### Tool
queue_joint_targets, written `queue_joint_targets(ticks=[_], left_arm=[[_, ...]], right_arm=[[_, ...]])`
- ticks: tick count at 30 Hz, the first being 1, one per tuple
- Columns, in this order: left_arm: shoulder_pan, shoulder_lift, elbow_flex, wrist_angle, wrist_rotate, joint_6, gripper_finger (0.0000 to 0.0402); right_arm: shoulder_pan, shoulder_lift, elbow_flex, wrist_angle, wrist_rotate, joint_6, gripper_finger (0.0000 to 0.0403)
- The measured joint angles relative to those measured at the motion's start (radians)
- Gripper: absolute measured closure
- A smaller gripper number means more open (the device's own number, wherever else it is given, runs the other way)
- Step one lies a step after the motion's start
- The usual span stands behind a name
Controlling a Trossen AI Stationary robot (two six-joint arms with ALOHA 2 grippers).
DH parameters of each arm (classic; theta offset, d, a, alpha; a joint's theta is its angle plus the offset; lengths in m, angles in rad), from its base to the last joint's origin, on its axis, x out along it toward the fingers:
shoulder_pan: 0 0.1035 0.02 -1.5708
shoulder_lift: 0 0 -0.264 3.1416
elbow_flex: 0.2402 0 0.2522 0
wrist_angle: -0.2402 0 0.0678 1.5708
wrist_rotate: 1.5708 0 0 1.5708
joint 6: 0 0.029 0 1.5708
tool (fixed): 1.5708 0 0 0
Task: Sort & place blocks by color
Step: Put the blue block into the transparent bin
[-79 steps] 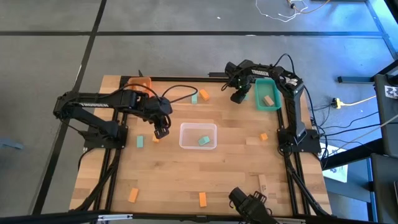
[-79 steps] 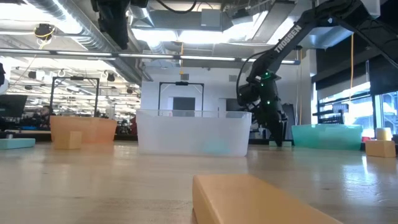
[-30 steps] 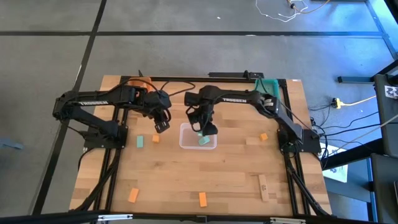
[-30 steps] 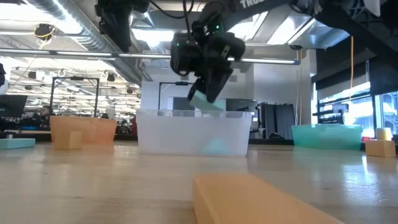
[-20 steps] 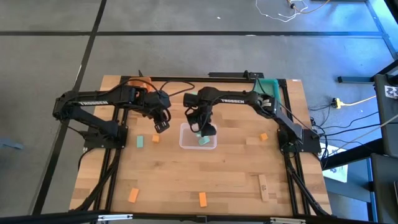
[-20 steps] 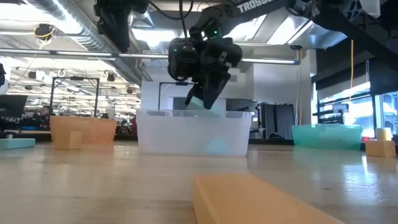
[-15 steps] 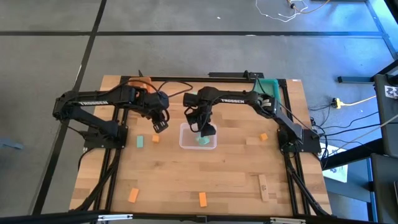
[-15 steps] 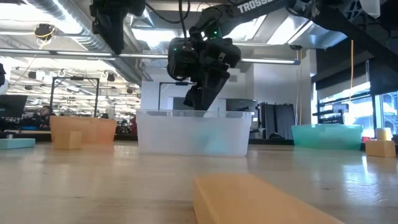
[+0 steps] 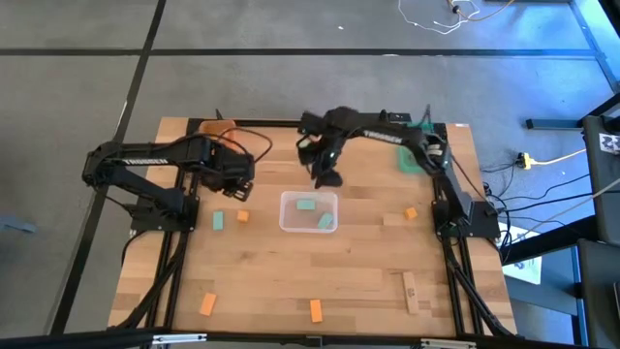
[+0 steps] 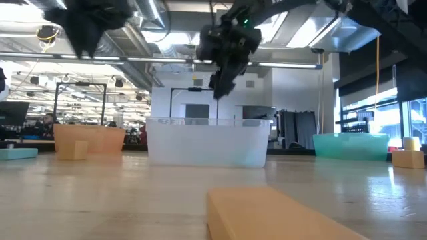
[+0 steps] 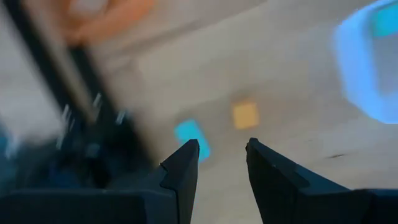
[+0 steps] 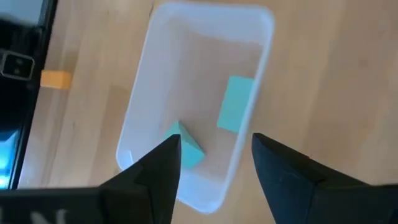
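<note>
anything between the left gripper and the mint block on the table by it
Nothing visible. The left gripper hangs with fingers open above bare wood, and the mint block lies just ahead, with an orange block beside it, not in the path.

Even overhead light; the wooden table (image 9: 291,281) reads bright and warm against the grey floor (image 9: 77,87), with a bluish cast off past the table's far right corner. Low view: ceiling lights (image 10: 193,23) blow out to white glare above the clear tray (image 10: 207,141); the tan block (image 10: 267,212) nearest the lens is soft. Left wrist view heavily motion-smeared; a blue patch (image 11: 191,137) beside the fingers (image 11: 183,177) is probably a block. Right wrist view is somewhat soft on the tray.
</note>
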Motion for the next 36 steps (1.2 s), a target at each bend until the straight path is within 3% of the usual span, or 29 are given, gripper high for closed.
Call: queue_joint_targets(ticks=[4,9,15,23,30,36], left_arm=[[-0.055,0.010,-0.001,-0.066,0.011,-0.224,0.0274],[-0.128,0.009,-0.050,-0.060,0.001,-0.382,0.0274],[-0.213,0.009,-0.172,0.027,0.030,-0.419,0.0274],[-0.249,0.009,-0.367,0.178,0.123,-0.548,0.0274],[-0.258,0.009,-0.502,0.312,0.124,-0.582,0.0274],[-0.258,0.009,-0.572,0.326,0.124,-0.583,0.0274]], right_arm=[[-0.032,-0.073,0.000,0.025,0.000,-0.001,0.0206],[-0.061,-0.124,0.000,0.057,0.001,-0.002,0.0206],[-0.094,-0.139,0.000,0.066,0.001,-0.003,0.0206],[-0.127,-0.139,0.000,0.066,0.001,-0.002,0.0205],[-0.136,-0.139,0.000,0.065,0.002,-0.001,0.0205],[-0.136,-0.139,0.000,0.064,0.002,0.000,0.0205]])
